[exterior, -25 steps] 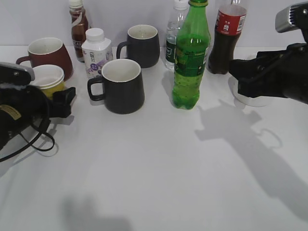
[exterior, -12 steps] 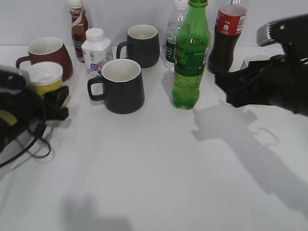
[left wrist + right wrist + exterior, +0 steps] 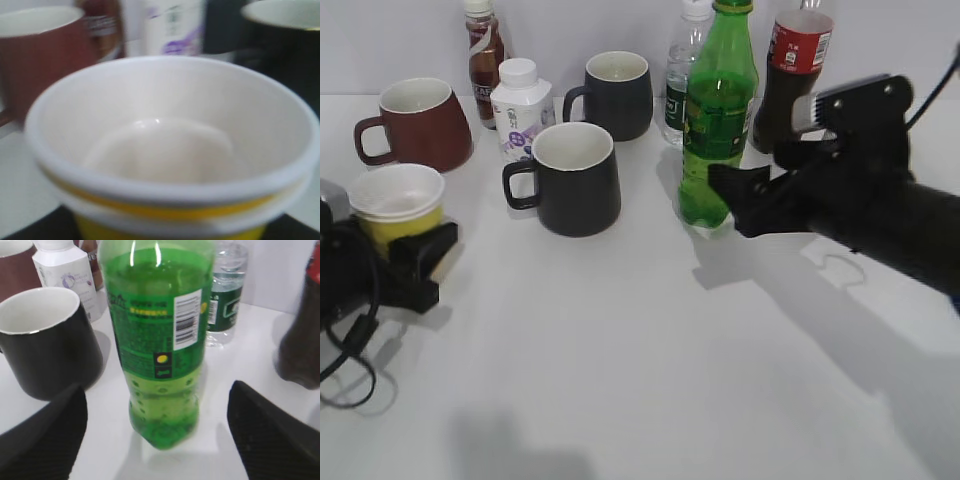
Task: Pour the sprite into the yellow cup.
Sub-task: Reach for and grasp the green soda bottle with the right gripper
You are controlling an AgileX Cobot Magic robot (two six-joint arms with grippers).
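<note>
1. Moved closer since a second ago: right fingers [image 3: 157, 432] spread wide just short of the sprite [image 3: 717, 110], not touching.
2. Left fingers [image 3: 415, 262] hold the yellow cup [image 3: 398, 206] above the tabletop [image 3: 640, 380].
3. Risk: off-centre closing could topple the tall bottle.

We find the yellow cup [image 3: 396, 203] at the frame's left edge, in the left claw [image 3: 420, 262]; the sprite [image 3: 717, 115] stands upper centre on the tabletop [image 3: 620, 360], just ahead of the right claw's [image 3: 732, 192] spread fingers [image 3: 50, 435], a mug [image 3: 574, 178] to its left.
</note>
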